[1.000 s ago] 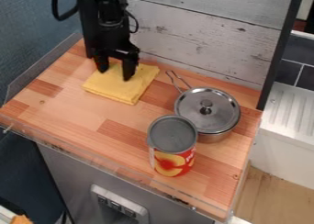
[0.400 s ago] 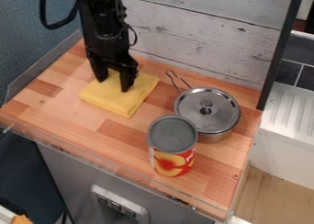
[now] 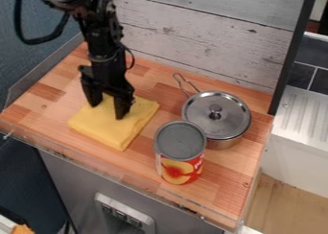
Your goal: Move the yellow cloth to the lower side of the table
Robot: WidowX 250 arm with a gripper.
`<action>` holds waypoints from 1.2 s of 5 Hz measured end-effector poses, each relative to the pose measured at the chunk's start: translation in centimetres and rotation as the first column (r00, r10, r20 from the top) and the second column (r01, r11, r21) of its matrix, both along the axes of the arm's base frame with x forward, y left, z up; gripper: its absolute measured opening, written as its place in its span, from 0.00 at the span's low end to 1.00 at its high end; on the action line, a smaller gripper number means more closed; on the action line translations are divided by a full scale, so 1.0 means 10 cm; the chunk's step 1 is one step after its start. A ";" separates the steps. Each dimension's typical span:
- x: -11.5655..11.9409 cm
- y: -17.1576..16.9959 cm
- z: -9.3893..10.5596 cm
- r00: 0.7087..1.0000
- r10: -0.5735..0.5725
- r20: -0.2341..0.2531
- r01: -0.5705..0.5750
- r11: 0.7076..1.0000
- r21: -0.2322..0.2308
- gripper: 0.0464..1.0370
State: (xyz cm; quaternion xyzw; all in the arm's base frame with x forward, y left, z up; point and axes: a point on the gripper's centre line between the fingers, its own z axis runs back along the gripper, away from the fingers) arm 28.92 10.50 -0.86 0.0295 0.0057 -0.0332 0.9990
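To the left of the can and a little farther back, a folded yellow cloth [image 3: 102,128] is lying flat on the light wooden tabletop [image 3: 224,175], slightly askew. The can itself [image 3: 179,169], a tall red and yellow cylinder with a grey top, is standing upright, apart from the cloth. Over the side of the cloth farther from the can, the black two-finger gripper [image 3: 108,110] is pointing down; its fingers are standing apart, straddling a stretch of yellow fabric and not pinching it, their tips meeting the cloth's upper surface. The black jointed robot arm [image 3: 101,34] is coming in from the upper left of the can, leaning slightly and dropping steeply to the gripper, with a black cable looping out on its far side from the can.

Just behind the can and to its right, a shiny steel pot [image 3: 225,143] is sitting with its lid [image 3: 200,114] on, its wire handle [image 3: 175,76] pointing back and left. Well behind the can, a whitewashed plank wall [image 3: 205,41] is rising.
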 end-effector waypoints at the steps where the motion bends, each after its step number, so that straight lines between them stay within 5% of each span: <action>1: -0.17 -0.05 0.00 1.000 -0.003 -0.012 0.003 1.000 0.005 0.96; 4: -0.15 -0.08 0.06 1.000 0.013 -0.025 -0.012 1.000 0.007 0.96; 5: -0.02 -0.17 0.40 0.997 -0.016 0.077 0.015 1.000 0.012 0.96; 6: -0.01 -0.18 0.62 0.993 -0.018 0.115 0.016 1.000 0.019 0.96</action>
